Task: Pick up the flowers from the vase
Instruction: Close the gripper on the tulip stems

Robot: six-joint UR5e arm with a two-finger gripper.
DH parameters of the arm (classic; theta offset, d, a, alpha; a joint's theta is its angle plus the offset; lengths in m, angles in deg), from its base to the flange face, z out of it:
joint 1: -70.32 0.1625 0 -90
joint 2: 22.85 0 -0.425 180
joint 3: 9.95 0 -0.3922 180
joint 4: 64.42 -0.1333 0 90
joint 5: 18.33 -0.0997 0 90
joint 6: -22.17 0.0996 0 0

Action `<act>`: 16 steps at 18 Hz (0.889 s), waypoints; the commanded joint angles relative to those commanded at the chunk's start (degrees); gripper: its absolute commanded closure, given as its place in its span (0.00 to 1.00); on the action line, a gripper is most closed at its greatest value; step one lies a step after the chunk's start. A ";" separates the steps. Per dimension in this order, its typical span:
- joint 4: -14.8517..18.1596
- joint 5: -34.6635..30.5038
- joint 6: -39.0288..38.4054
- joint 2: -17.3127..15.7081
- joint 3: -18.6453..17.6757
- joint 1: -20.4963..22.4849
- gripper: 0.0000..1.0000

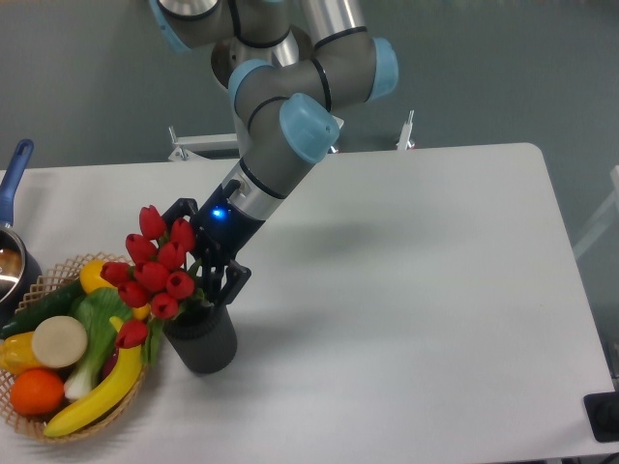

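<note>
The flowers (153, 275), a bunch of red tulip buds on green stems, stand in the dark ribbed vase (203, 344) at the table's front left and lean left over the basket. My gripper (201, 249) has come down from the upper right onto the bunch's right side, just above the vase mouth. Its black fingers (230, 280) are spread, one behind the top buds and one in front by the stems, so it is open. The stems between the fingers are mostly hidden.
A wicker basket (56, 269) of toy fruit and vegetables sits right beside the vase on the left. A pot with a blue handle (14, 174) stands at the far left edge. A black object (602, 416) is at the bottom right corner.
</note>
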 joint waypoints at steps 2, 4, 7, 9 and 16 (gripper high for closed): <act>0.00 0.00 0.71 0.17 0.26 0.00 0.00; 0.00 0.00 0.80 0.44 0.26 0.00 0.00; 0.00 0.00 0.89 0.70 0.09 0.00 0.00; 0.00 0.79 0.71 0.70 0.09 0.09 0.00; -0.18 3.95 0.10 1.85 0.09 0.35 0.00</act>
